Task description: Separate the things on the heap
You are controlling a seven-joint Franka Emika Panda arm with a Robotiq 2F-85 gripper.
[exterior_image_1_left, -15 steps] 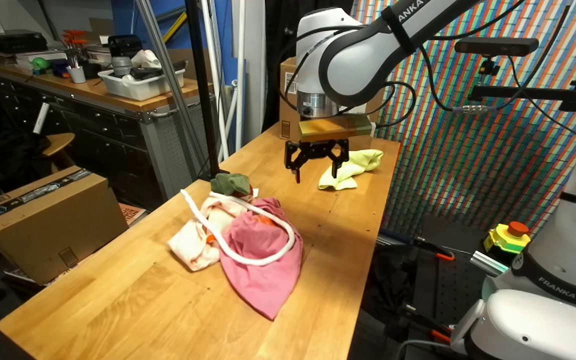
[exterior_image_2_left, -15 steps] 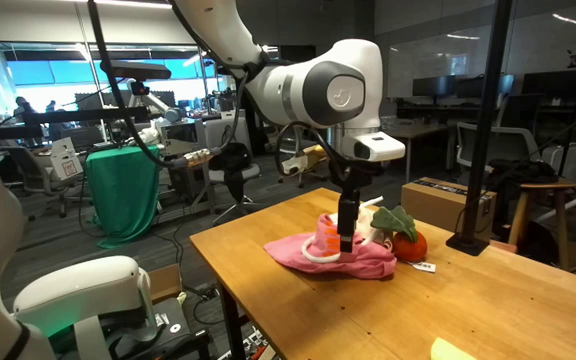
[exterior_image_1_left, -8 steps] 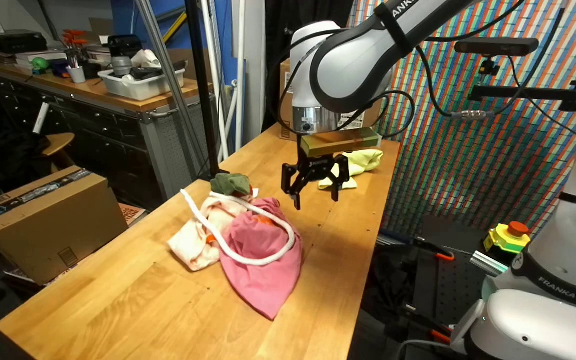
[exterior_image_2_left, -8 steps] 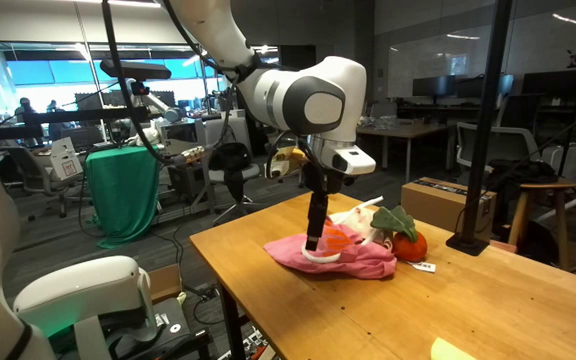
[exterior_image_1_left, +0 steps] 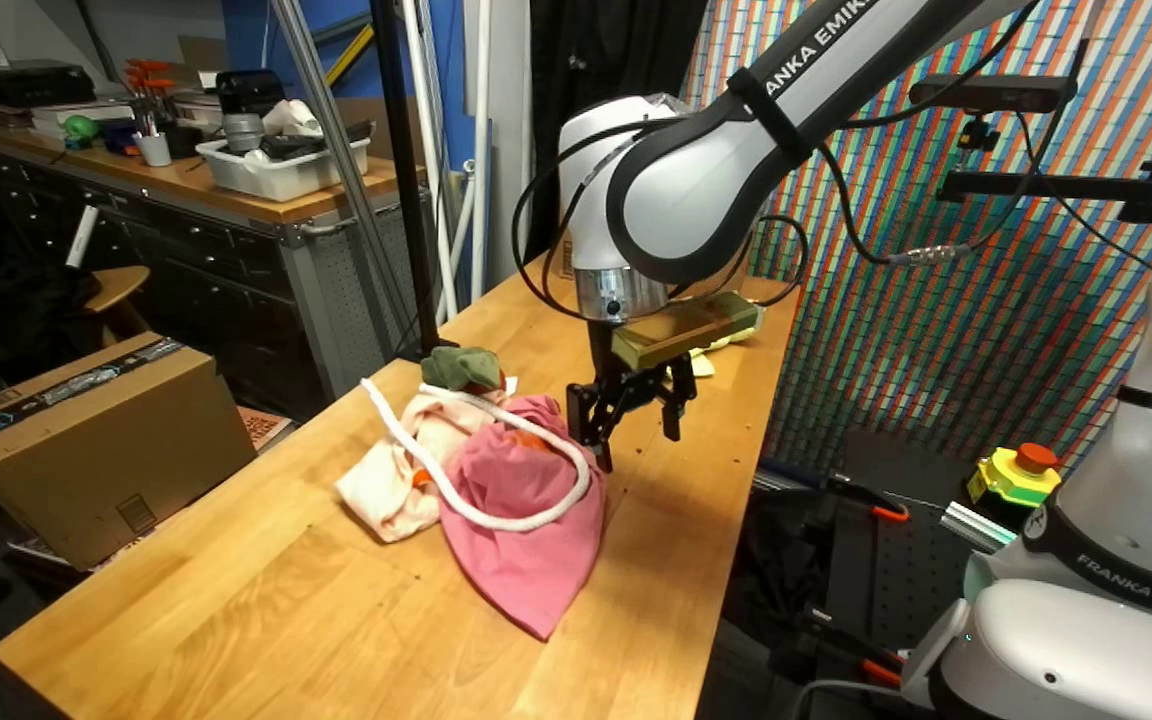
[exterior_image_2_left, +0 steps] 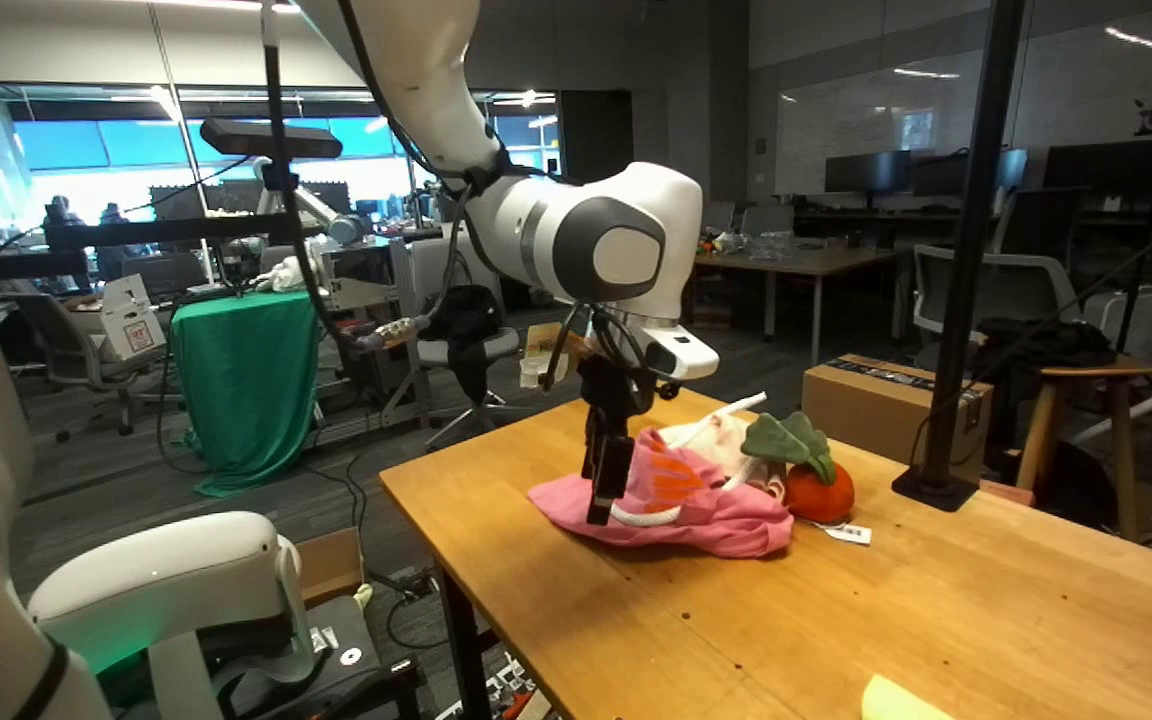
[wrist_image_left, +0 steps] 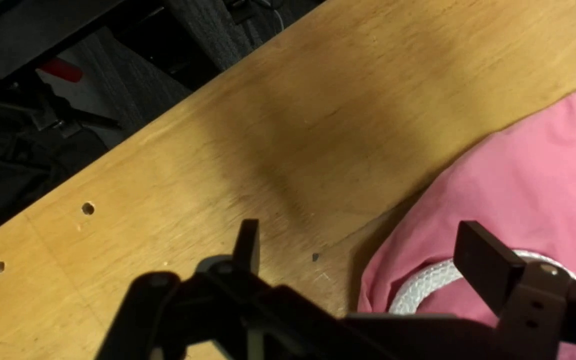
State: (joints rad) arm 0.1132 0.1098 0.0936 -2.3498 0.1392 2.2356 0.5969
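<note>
The pink cloth (exterior_image_1_left: 531,575) lies on the table with the thin white cord (exterior_image_1_left: 496,523) looped over it. The cream cloth with reddish marks (exterior_image_1_left: 386,500) lies beside and partly under them. The red ball (exterior_image_2_left: 821,492) with its green leaf (exterior_image_1_left: 461,368) sits at the heap's edge. The yellow-green cloth (exterior_image_1_left: 733,340) lies apart, partly hidden behind my gripper in that view. My gripper (exterior_image_1_left: 639,447) is open and empty, above the pink cloth's edge. In the wrist view (wrist_image_left: 360,237) one finger is over bare wood, the other over the pink cloth (wrist_image_left: 543,175) and cord (wrist_image_left: 425,285).
A black pole (exterior_image_2_left: 966,250) stands at the table's edge near the red ball. A cardboard box (exterior_image_1_left: 106,440) sits beyond the table. The table edge (wrist_image_left: 183,107) runs close to my gripper. My own white arm's base stands beside the table.
My gripper has come down and moved away from the yellow-green cloth to the pink cloth's edge, turning slightly. It stays open. The cloths, cord and ball have not moved.
</note>
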